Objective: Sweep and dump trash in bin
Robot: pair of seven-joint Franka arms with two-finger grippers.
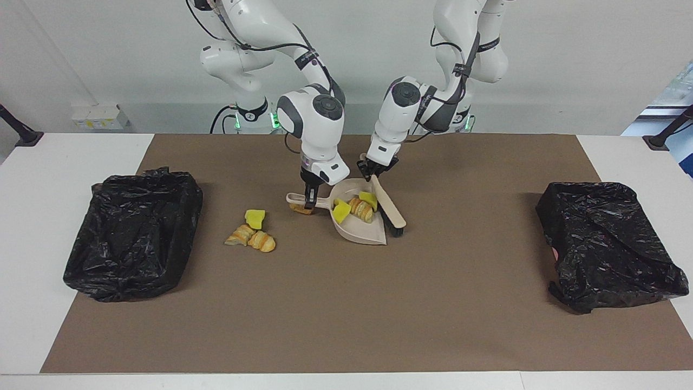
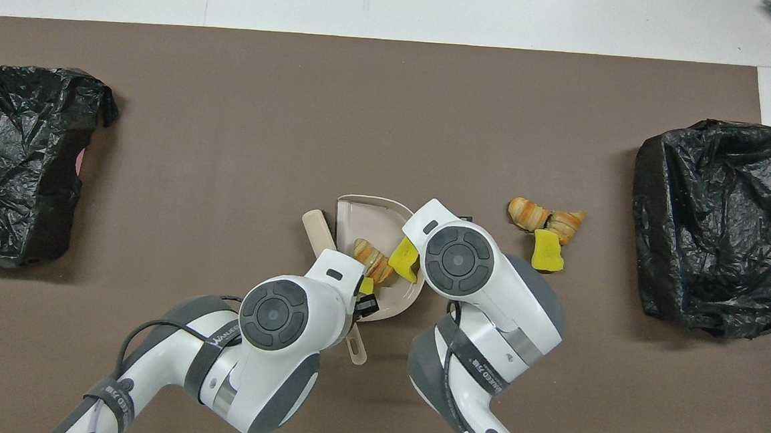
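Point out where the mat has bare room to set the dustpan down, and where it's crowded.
Bare mat runs between the dustpan and the bin at the left arm's end, and along the edge farthest from the robots. It is crowded mid-mat: brush, both grippers, and three trash pieces toward the other bin.

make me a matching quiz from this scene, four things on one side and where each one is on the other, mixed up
Things:
1. brush
2. dustpan
3. three loose trash pieces
4. brown lump

Places:
A. on the mat, between the dustpan and the bin at the right arm's end
B. held by the left gripper, bristles at the dustpan's edge
C. under the dustpan's handle
D. handle held by the right gripper, with trash in it

Pairs: 1-B, 2-D, 3-A, 4-C
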